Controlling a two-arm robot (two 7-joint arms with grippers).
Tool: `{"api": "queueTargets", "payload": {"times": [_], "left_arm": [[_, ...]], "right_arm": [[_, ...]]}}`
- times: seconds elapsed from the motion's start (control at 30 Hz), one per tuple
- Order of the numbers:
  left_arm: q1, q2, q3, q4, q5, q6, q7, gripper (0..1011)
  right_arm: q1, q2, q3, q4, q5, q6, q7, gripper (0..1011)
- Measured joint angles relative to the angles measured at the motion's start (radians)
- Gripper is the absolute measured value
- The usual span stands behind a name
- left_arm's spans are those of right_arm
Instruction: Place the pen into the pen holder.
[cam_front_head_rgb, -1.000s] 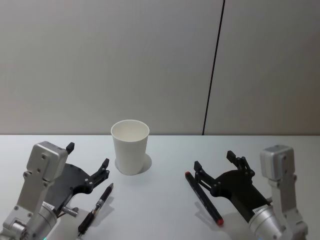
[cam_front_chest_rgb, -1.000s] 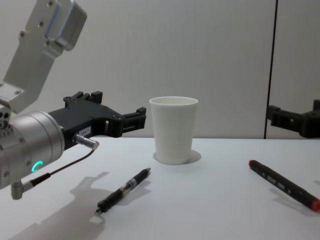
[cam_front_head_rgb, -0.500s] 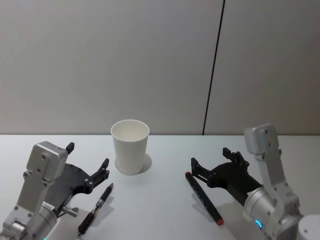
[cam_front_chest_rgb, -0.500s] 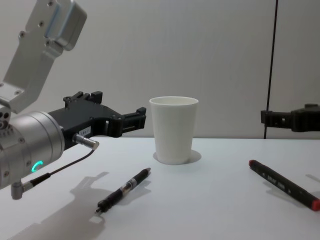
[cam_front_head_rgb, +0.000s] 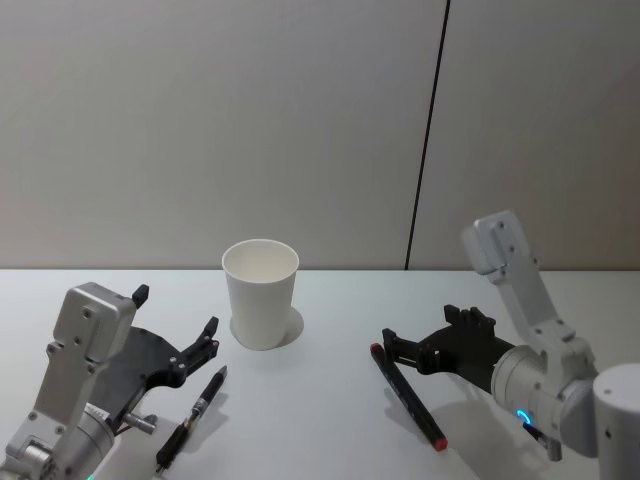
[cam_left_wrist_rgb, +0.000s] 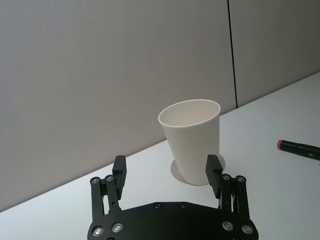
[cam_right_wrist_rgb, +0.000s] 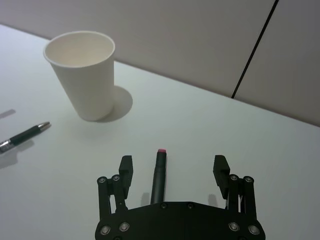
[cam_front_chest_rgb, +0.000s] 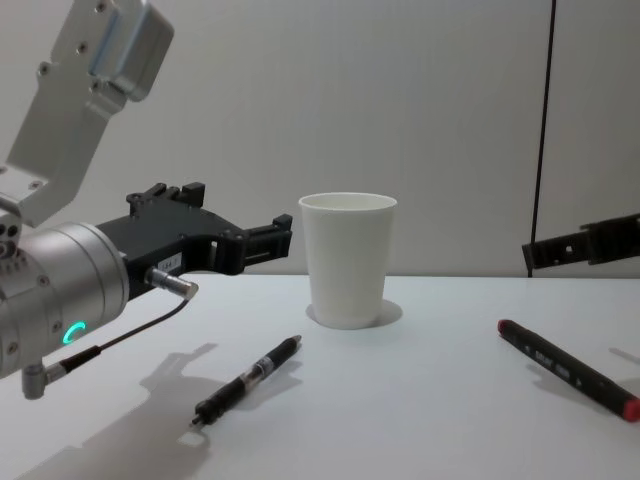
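Looking from the head: cup (cam_front_head_rgb: 258, 295) upright mid-table. Left gripper (cam_front_head_rgb: 176, 310) spread wide, empty, beside black pen (cam_front_head_rgb: 192, 418). Right gripper (cam_front_head_rgb: 422, 328) spread wide over red-tipped pen (cam_front_head_rgb: 405, 395).
Left wrist: cup ahead between empty fingers.
Right wrist: red-tipped pen lies between the fingers, ungrasped.
Chest: both pens flat on table (cam_front_chest_rgb: 420, 420), apart from cup.

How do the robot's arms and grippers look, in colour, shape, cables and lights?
Left arm and right arm: silver-grey, boxy housings, round wrists. Left gripper and right gripper: flat black plates with bright screws, two fingers each. A thin cable runs by the left wrist, beside a green light; the right wrist has a blue light.
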Motion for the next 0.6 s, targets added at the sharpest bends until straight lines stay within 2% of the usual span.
{"api": "queueTargets", "payload": {"times": [0.1, 0.33, 0.6], "left_arm": [[0.000, 0.000, 0.000, 0.000, 0.000, 0.000, 0.000, 1003], [0.000, 0.000, 0.000, 0.000, 0.000, 0.000, 0.000, 1003], [0.000, 0.000, 0.000, 0.000, 0.000, 0.000, 0.000, 1003]], "right_arm": [[0.020, 0.011, -0.010, -0.008, 0.002, 0.064, 0.011, 1001], [0.050, 0.027, -0.036, -0.018, 0.001, 0.172, 0.028, 1001], [0.067, 0.020, -0.047, -0.012, -0.012, 0.235, 0.022, 1001]]}}
